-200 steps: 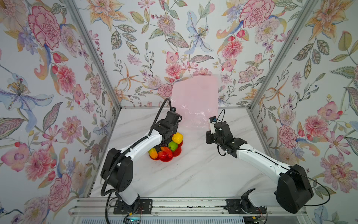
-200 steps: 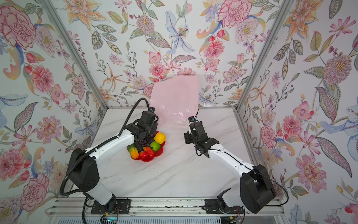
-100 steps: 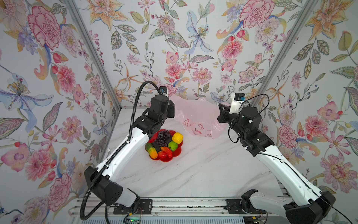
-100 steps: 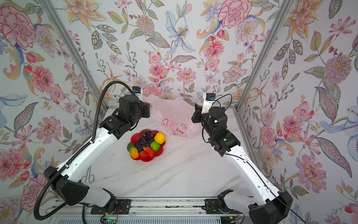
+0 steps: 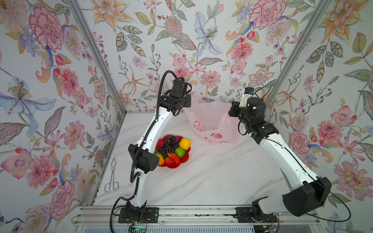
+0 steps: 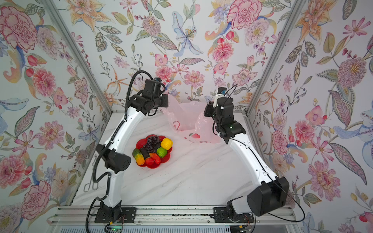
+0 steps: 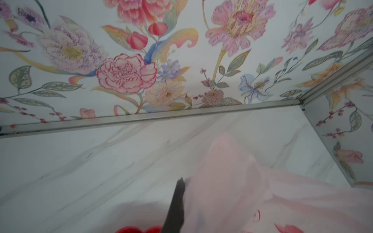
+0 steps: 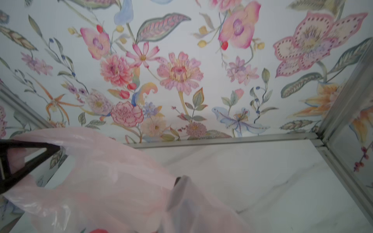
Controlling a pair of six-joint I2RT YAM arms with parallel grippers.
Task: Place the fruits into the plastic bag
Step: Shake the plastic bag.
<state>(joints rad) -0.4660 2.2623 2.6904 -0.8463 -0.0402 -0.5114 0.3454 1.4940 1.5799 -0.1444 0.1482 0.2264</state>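
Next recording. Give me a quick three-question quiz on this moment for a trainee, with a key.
1. True or false: some fruits already lie inside the plastic bag.
2. The left gripper and right gripper have their fingers shut on: A) a fruit each B) opposite edges of the bag C) nothing.
3. What tool lies unused on the table by the left wall?
Key: 1 false, the fruits in view all sit on the red plate. 2 B. 3 metal tongs.
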